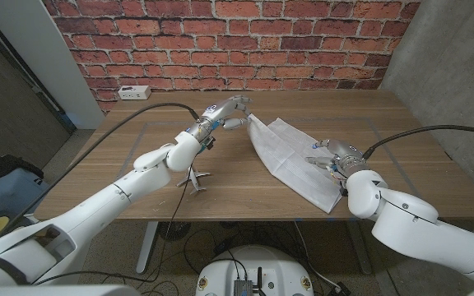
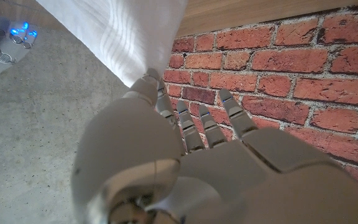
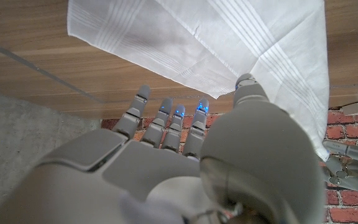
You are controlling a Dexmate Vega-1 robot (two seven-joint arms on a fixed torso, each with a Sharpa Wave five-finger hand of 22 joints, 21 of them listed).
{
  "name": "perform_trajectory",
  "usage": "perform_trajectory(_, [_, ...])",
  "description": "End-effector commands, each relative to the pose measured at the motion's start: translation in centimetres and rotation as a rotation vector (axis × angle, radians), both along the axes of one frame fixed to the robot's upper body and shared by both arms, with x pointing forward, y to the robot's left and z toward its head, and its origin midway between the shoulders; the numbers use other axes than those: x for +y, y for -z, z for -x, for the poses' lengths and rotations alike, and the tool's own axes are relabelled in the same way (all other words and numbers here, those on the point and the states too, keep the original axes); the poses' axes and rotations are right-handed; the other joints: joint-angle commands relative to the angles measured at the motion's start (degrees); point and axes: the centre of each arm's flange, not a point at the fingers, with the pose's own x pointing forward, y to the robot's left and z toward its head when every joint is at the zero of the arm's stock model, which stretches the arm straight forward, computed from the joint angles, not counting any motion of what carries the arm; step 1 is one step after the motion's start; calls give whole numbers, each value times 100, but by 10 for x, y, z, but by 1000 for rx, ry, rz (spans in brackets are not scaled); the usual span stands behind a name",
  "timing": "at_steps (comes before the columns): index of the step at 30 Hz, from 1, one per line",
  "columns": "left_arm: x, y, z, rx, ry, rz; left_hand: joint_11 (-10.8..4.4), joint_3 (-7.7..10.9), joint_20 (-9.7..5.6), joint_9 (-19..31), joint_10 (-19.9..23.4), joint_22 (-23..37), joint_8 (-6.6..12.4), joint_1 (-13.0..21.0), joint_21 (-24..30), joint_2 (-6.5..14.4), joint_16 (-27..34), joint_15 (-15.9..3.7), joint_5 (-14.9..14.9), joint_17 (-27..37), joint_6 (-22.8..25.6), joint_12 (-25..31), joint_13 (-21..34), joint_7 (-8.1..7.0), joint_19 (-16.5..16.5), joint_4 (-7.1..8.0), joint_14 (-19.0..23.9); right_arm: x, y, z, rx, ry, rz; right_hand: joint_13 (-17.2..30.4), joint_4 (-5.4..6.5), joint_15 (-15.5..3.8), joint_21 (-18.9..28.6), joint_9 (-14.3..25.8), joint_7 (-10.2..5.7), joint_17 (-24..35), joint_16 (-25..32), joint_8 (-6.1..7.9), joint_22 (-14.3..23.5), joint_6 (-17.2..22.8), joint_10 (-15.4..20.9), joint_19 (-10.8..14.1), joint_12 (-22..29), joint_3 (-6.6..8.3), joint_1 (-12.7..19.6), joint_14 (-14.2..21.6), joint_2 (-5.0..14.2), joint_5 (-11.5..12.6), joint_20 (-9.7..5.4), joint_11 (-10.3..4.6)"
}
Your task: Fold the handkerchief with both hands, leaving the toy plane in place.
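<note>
Nearest to me, my right hand (image 1: 333,158) sat at the near right of the wooden bench (image 1: 138,177), over the near end of the thin white cloth handkerchief (image 1: 290,156). In the right wrist view the thumb tip hovered above the handkerchief, while the other fingers (image 3: 166,118) stood straight and slightly apart, reaching past the cloth's edge. No finger met the thumb under the fabric, so that hand did not yet hold the cloth.

A little further in, left of centre, the small grey metal toy plane (image 1: 195,178) lay on the bench beneath my left forearm, well apart from the handkerchief.

The handkerchief stretched as a long, partly folded strip from the near right of the bench toward its middle, its faint woven stripes showing near the hems.

At the far end of that strip, my left hand (image 1: 229,111) was raised above the bench, pinching the cloth's far corner, which hung from it. In the left wrist view the cloth ran between the thumb and the nearest finger, and the remaining fingers (image 2: 232,115) stayed straight and a little apart.

Beyond it, a white power strip (image 1: 133,92) lay at the far left edge of the bench, in front of the red brick wall (image 1: 303,41).
</note>
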Motion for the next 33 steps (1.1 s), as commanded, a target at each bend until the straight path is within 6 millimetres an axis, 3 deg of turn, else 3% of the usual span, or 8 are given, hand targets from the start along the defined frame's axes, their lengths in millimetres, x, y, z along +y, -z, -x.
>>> perform_trajectory(1, [6,6,4,-39,46,92,-18,4,40,758,24,11,-11,-3,26,45,24,-186,-28,12,72,6,12,-103,37,33,58,8,-5,-10,86,-1,51,-4,-48,8,-39,7,55,-23,8,1,2,-146,-98,-44,-10,-28,27,-70,-46,73,12,8])
perform_trajectory(12, [7,9,4,-43,85,157,-18,-14,26,763,100,16,-13,-43,51,57,42,-256,-40,19,49,37,21,-121,71,60,111,13,-2,-20,165,26,95,-35,-160,20,-119,4,47,-66,48,65,0,-234,-265,-121,9,17,204,-178,31,141,-19,12])
perform_trajectory(24, [8,11,4,-29,93,167,-18,-11,23,752,104,21,-18,-70,64,57,30,-272,-40,21,42,39,28,-136,78,74,108,21,0,-37,176,14,111,-57,-145,37,-170,2,55,-76,104,80,-1,-306,-276,-148,52,-10,165,-200,90,156,6,-1])
perform_trajectory(29, [10,12,6,-33,87,173,-14,-16,15,746,98,23,-18,-80,67,54,27,-270,-41,21,46,37,30,-136,75,77,106,22,-2,-40,194,6,127,-72,-167,17,-185,0,76,-90,143,167,-2,-111,-227,-125,86,-18,181,-170,109,164,9,12])
perform_trajectory(33, [11,12,6,-32,83,179,-11,-15,11,742,89,24,-18,-85,70,58,20,-272,-41,21,47,33,32,-132,74,79,91,24,1,-42,223,0,134,-102,-284,9,-218,0,78,-154,164,334,-4,375,-181,-87,120,38,358,-152,156,211,12,-19])
